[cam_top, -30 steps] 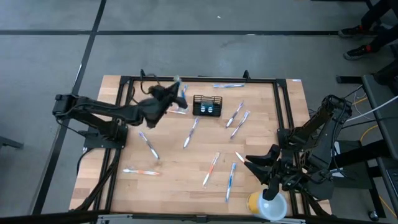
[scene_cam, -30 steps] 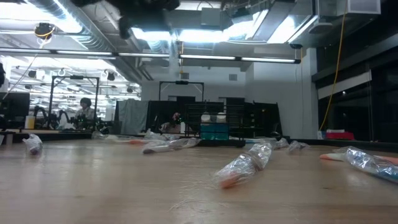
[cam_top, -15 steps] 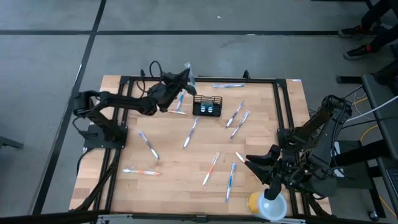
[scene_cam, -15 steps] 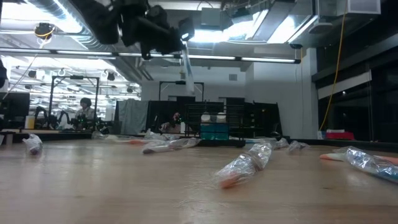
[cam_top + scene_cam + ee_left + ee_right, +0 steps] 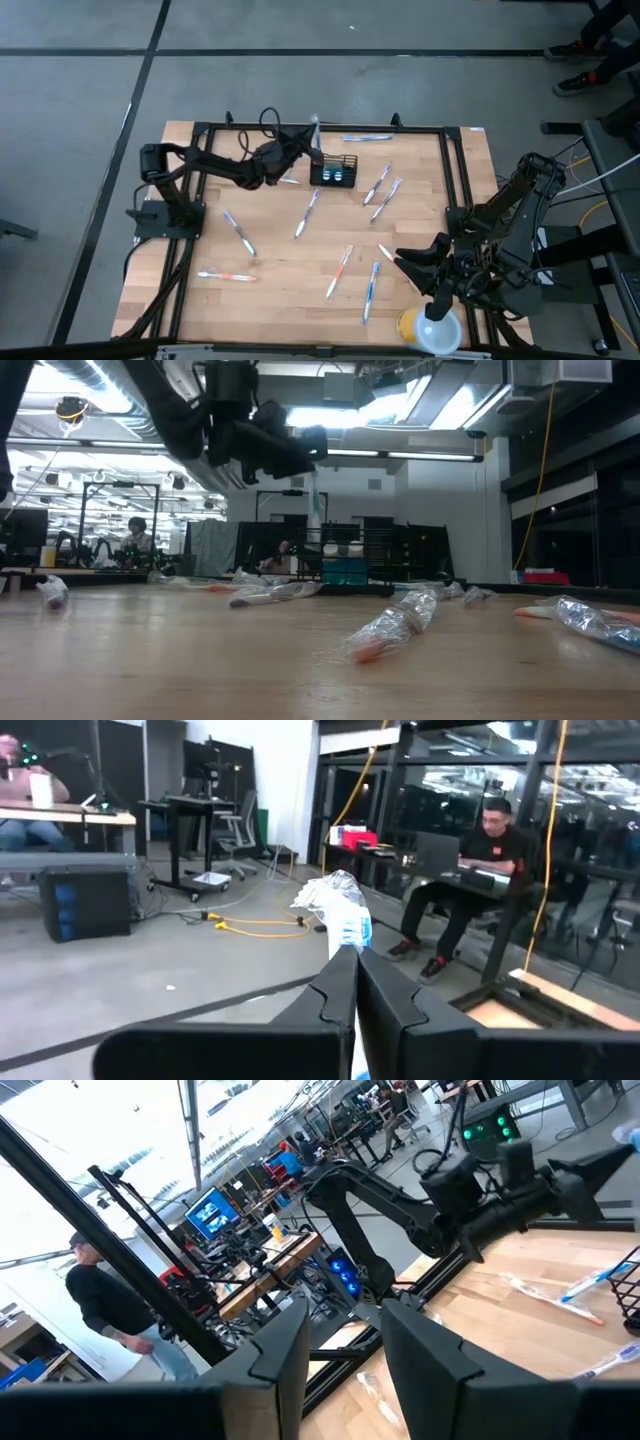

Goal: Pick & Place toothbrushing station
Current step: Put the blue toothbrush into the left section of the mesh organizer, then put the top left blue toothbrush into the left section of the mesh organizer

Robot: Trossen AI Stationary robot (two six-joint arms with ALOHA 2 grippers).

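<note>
- A large workshop hall with ceiling ducts and strip lights lies behind the wooden table [image 5: 300,260]; only the low and wrist views show it, with a seated person [image 5: 478,880] at a desk and a standing person [image 5: 110,1312] in dark clothes
- The high view alone shows the whole tabletop, with wrapped toothbrushes scattered over it, such as one near the middle [image 5: 307,212]
- The left arm [image 5: 215,168] reaches across the far side of the table; the right arm [image 5: 500,240] waits at the near right edge
- The left gripper [image 5: 305,143] is raised just beside the toothbrushing station [image 5: 334,168], which stands at the far middle of the table; the low view shows it well above the surface [image 5: 300,455]
- Its fingers [image 5: 335,985] are pinched together on a wrapped toothbrush [image 5: 340,910], which stands upright between them; the wrist view shows its crinkled wrapper
- The right gripper [image 5: 425,272] has its jaws parted and holds nothing; just beside it sits a yellow cup [image 5: 430,328]
</note>
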